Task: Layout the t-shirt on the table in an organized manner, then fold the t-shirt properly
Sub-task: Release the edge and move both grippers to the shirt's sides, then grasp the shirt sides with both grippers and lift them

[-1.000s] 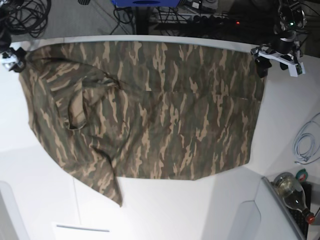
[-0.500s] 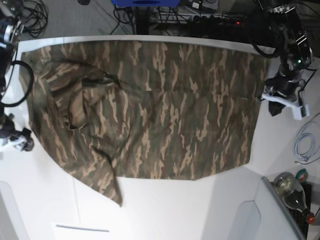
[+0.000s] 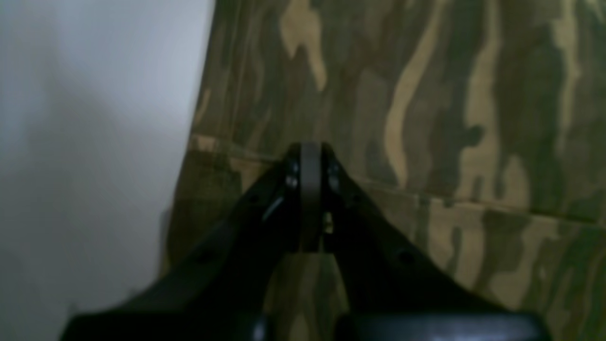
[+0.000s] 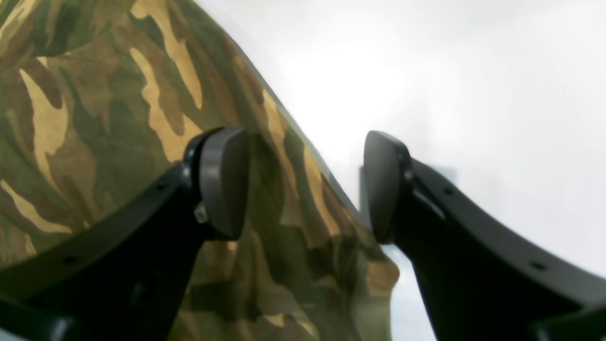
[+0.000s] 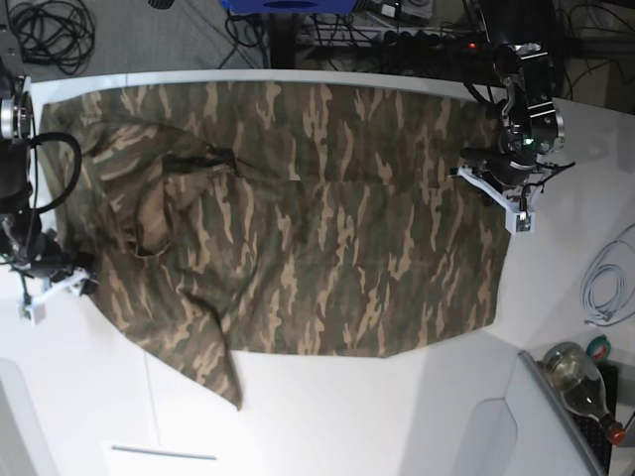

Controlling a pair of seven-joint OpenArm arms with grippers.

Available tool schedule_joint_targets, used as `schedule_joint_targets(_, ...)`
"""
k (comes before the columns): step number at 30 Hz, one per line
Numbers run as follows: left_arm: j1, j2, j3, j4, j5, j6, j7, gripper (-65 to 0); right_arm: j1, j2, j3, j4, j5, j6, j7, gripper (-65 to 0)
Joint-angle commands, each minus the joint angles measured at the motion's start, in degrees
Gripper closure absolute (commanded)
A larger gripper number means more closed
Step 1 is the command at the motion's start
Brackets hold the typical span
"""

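The t-shirt [image 5: 298, 218], soft cloth in green, brown and tan camouflage, lay spread across the smooth white bench [image 5: 327, 416], mostly flat but rumpled around the collar area, with one pointed flap trailing toward the near side. Its far edge ran close along the bench's curved rim; bare white surface lay open on the near side.

The left pincer [image 3: 310, 156] was shut, its dark fingers pressed together over a seam just inside the shirt's edge. The base view showed it above the cloth but not the jaws.

The right pincer [image 4: 305, 184] stood open, its rounded grey pads [image 4: 222, 182] straddling the shirt's raised edge, one over cloth, one over bare bench. The base view placed it at the opposite side edge.
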State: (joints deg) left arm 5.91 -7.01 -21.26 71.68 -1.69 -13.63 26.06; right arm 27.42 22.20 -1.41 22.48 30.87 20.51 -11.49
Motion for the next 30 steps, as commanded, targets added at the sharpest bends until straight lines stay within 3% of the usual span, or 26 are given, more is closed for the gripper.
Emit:
schedule_joint_targets(1, -0.6, -0.5, 0.1, -0.3, 0.6, 0.0, -0.7, 0.0, 1.5, 0.6, 0.0, 0.9, 0.5, 0.1, 1.1, -34.5)
schedule_joint_targets(4, -0.6, -0.5, 0.2, -1.7, 1.6, 0.0, -2.2, 0.0, 1.4, 0.6, 0.0, 0.9, 0.5, 0.0, 1.1, -20.0)
schedule_joint_targets(6, -0.6, -0.5, 0.1, -2.2, 1.5, 0.0, -2.3, 0.0, 1.3, 0.6, 0.0, 0.9, 0.5, -0.1, 1.1, -2.1)
schedule_joint_targets(7, -0.6, -0.5, -0.1, -2.4, 1.5, 0.0, -2.3, 0.0, 1.3, 0.8, 0.0, 0.9, 0.5, -0.9, 1.1, 0.0)
schedule_joint_targets(11, -0.6, -0.7, 0.2, -2.1, 1.5, 0.0, -2.1, 0.0, 1.3, 1.4, 0.3, 2.2, 0.5, -2.4, 1.2, 0.0)
schedule_joint_targets(17, -0.3, -0.7, -0.2, -2.1, 1.6, 0.0, -2.0, 0.0, -4.8, 2.5, 0.5, 13.9, 0.6, -3.2, -1.2, 0.0)
schedule_joint_targets(21, -0.2, -0.8, -0.3, -1.9, 1.6, 0.0, -2.0, 0.0, -9.0, 3.3, 2.1, 20.9, 0.6, -9.3, -3.1, 0.0)
schedule_joint_targets(30, 0.0, -0.4, 0.2, 2.6, 1.6, 0.0, -1.8, 0.0, -19.2, 3.2, 2.5, 40.0, 0.6, -9.7, -6.6, 0.0)
